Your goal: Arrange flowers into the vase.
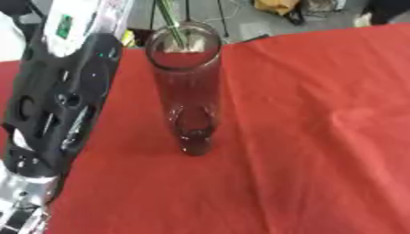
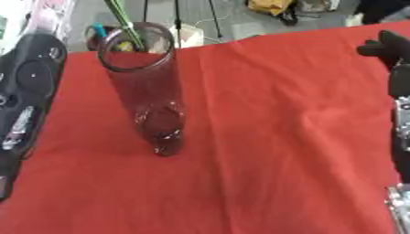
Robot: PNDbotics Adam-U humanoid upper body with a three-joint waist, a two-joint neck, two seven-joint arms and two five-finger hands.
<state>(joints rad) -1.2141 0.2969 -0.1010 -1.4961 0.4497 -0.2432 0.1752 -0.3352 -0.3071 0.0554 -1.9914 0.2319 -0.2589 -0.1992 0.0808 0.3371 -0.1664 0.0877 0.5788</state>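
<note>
A tall clear glass vase [image 1: 188, 91] stands upright on the red tablecloth [image 1: 320, 137], left of the middle. A thin green flower stem [image 2: 124, 20] comes down from the top edge into the vase's mouth; its bloom is out of view above. My left forearm [image 1: 64, 100], black with a silver wrist, rises along the left side beside the vase and passes out of the top edge, so the left hand does not show. My right hand [image 2: 384, 45] shows only at the right edge of the right eye view, fingers up and relaxed, holding nothing, far from the vase.
The table's far edge runs just behind the vase. Beyond it lie a grey floor, thin black stand legs [image 1: 220, 18] and a yellow object [image 1: 276, 5]. The cloth is wrinkled to the right of the vase.
</note>
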